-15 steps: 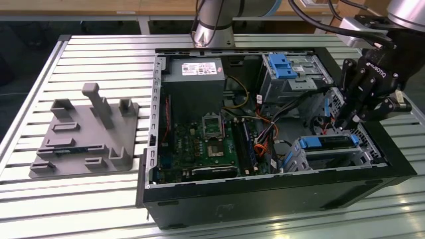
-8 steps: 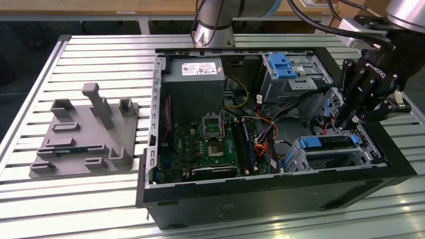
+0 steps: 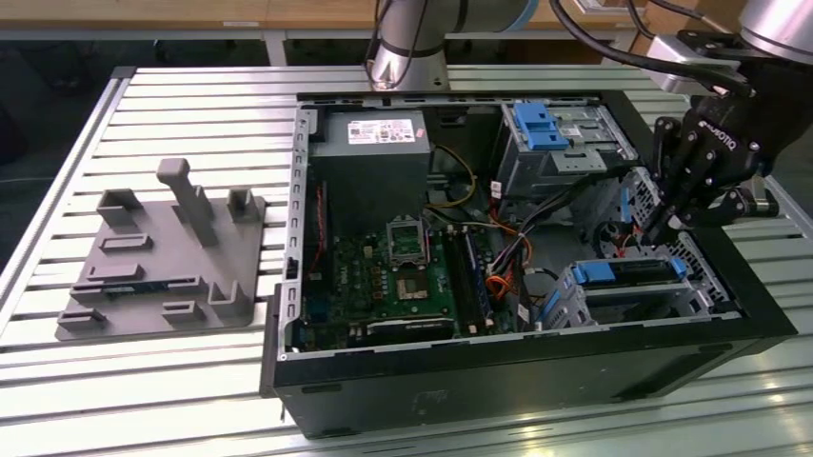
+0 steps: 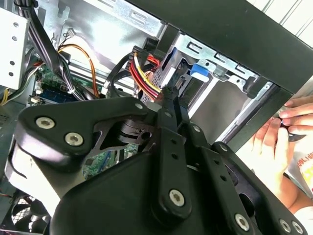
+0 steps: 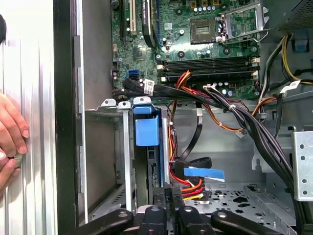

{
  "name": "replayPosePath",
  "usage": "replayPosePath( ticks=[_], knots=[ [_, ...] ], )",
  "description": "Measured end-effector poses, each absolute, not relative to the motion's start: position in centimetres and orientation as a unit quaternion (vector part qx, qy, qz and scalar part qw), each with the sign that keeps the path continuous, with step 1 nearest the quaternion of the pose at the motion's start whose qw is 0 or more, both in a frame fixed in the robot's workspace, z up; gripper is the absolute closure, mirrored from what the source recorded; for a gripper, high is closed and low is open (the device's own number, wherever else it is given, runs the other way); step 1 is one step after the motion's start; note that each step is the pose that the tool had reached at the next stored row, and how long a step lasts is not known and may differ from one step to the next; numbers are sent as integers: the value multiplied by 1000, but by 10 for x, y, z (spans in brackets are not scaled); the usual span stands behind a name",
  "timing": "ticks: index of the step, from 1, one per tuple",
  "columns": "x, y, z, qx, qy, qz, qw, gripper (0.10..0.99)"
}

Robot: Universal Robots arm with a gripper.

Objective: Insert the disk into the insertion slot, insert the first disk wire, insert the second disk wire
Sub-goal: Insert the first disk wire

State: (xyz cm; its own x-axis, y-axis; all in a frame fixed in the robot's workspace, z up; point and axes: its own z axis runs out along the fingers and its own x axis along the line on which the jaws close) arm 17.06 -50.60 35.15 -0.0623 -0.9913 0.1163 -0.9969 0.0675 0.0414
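Count: one disk, one insertion slot, one taller drive bay, one computer case, one gripper, one grey fixture plate.
Disk (image 3: 625, 272): it sits in the insertion slot (image 3: 692, 286), blue carrier outward, at the near corner of the case on the exterior view's right. In the first wrist view its blue carrier (image 5: 146, 131) shows edge-on between the cage walls.
Gripper (image 3: 662, 234): it hangs inside the case, pointing down, with its tips just on the far side of the disk.
Fingers: in both wrist views (image 4: 169, 91) (image 5: 167, 192) they are pressed together. Whether anything is pinched between them I cannot tell.
Wires: a red, yellow and black bundle (image 5: 190, 189) lies just beside the tips, with a black flat cable bearing a blue tag (image 5: 203, 172) next to it. More black cables cross the case floor.
Computer case (image 3: 508, 367): it lies open on the slatted metal surface (image 3: 190, 105). It holds the motherboard (image 3: 381, 276), the power supply (image 3: 375, 133) and the taller drive bay with a blue latch (image 3: 540, 124) at the far side.
Fixture plate (image 3: 152, 276): it lies well apart from the case, at the exterior view's left.
Person's hands (image 5: 11, 129): they are held above the surface, some way out from the case wall beside the slot.
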Motion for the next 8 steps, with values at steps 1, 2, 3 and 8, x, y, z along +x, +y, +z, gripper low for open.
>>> replayPosePath(
  ticks=[1,2,3,8],
  knots=[
    [171,-506,351,682,-728,24,56,922],
    [171,-506,351,682,-728,23,55,922],
    [171,-506,351,683,-728,22,54,922],
    [171,-506,351,683,-729,20,53,922]
  ],
)
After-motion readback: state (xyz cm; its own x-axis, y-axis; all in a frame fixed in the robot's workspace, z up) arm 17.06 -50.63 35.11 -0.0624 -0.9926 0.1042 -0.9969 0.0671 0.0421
